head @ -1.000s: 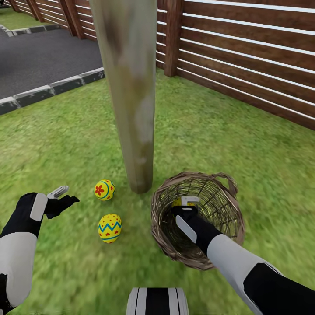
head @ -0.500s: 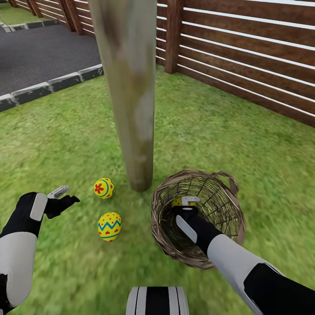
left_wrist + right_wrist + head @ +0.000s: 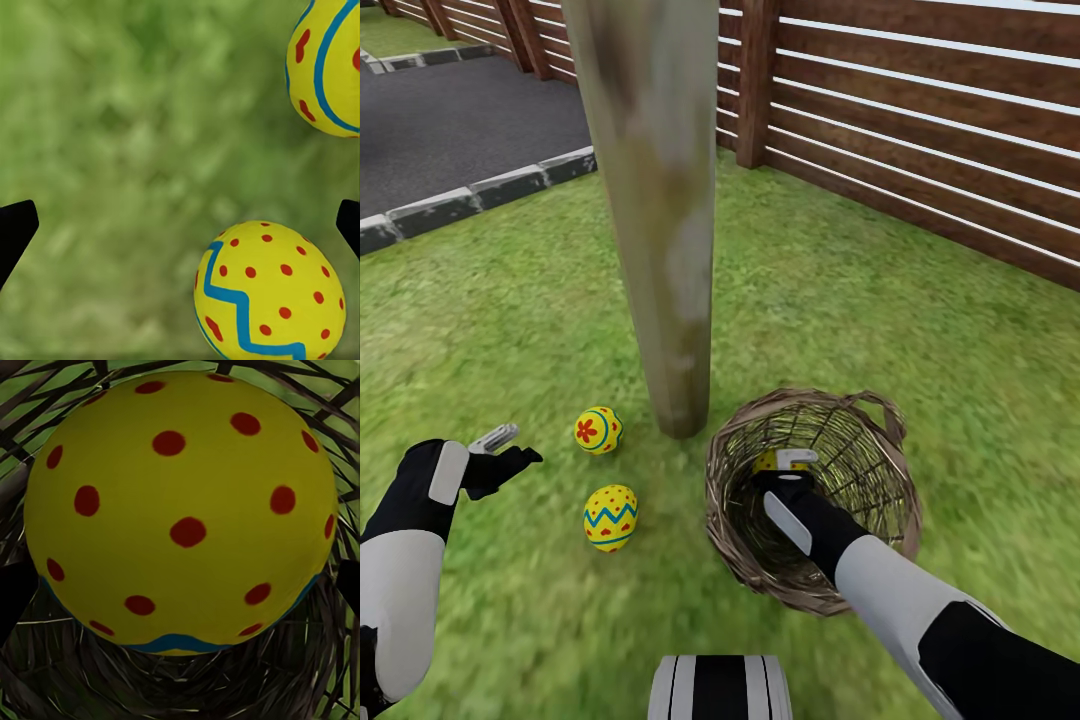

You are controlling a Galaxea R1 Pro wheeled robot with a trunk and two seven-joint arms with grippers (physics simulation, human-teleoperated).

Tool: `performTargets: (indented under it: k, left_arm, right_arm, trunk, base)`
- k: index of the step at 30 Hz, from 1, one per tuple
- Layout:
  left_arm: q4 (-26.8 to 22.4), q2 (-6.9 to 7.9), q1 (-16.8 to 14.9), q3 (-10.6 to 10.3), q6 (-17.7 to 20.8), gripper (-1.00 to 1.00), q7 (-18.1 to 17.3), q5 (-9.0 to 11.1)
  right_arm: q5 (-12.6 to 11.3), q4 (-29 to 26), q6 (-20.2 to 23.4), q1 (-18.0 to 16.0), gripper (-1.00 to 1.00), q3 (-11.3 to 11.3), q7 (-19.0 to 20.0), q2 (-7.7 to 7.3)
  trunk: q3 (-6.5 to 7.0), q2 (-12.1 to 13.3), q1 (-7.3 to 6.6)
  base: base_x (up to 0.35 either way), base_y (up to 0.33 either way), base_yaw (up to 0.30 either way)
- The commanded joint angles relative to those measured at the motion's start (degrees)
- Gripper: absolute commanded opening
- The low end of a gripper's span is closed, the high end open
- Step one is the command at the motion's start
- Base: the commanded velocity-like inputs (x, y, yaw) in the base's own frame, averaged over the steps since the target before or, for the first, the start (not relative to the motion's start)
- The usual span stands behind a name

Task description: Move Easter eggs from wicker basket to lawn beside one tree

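1. The wicker basket stands upright on the lawn, just beside the foot of the tree; it is round, open-weave, brown-grey, with a small loop handle at its far rim.
2. One Easter egg sits inside the basket, yellow with red dots and a blue band low on its shell; from the head camera only a sliver of yellow shows past the arm.
3. Two more eggs lie on the grass on the other side of the trunk from the basket: one with a red flower mark close to the trunk's foot, one with a blue zigzag and red dots a little further from the trunk.
4. The right gripper reaches down into the basket, forearm slanting over the near rim; its fingers stand apart on either side of the egg, and I cannot tell whether they touch it.
5. The left gripper hovers low over the grass, beyond the two eggs from the trunk, fingers spread wide and holding nothing.
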Motion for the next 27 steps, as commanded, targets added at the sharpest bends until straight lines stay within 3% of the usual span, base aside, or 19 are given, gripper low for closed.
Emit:
performTargets:
  k: [1,8,15,23,24,27]
  left_arm:
    - [-0.1,-0.01,0.0,0.1,0.2,1.00,0.5,0.6]
    - [-0.1,-0.18,0.0,0.1,0.2,1.00,0.5,0.5]
    - [-0.1,-0.34,0.0,0.1,0.2,1.00,0.5,0.5]
    - [0.0,-0.36,0.0,0.1,0.2,1.00,0.5,0.5]
    - [0.0,-0.37,0.0,0.1,0.2,1.00,0.5,0.5]
    - [0.0,-0.63,0.0,0.1,0.2,1.00,0.5,0.5]
  right_arm:
    - [-0.3,-0.1,0.3,-0.1,1.00,0.4,-0.4,-0.05]
    - [-0.3,-0.1,0.3,-0.1,1.00,0.4,-0.4,-0.02]
    - [-0.4,-0.1,0.3,-0.1,1.00,0.4,-0.4,0.04]
    - [-0.4,0.0,0.3,-0.1,1.00,0.4,-0.4,0.02]
    - [-0.4,0.0,0.3,-0.1,-1.00,0.4,-0.4,0.04]
    - [-0.3,0.4,0.3,-0.1,-1.00,0.5,-0.4,0.16]
  trunk:
    - [-0.04,0.0,-0.01]
    - [-0.04,0.0,-0.01]
    - [-1.59,-0.1,0.17]
    - [-1.59,-0.1,0.17]
    - [-1.59,-0.1,0.17]
    - [-1.59,-0.1,0.17]
  base:
    - [0.000,0.000,0.000]
    - [0.000,0.000,0.000]
    - [0.000,0.000,0.000]
    - [0.000,0.000,0.000]
    - [0.000,0.000,0.000]
    - [0.000,0.000,0.000]
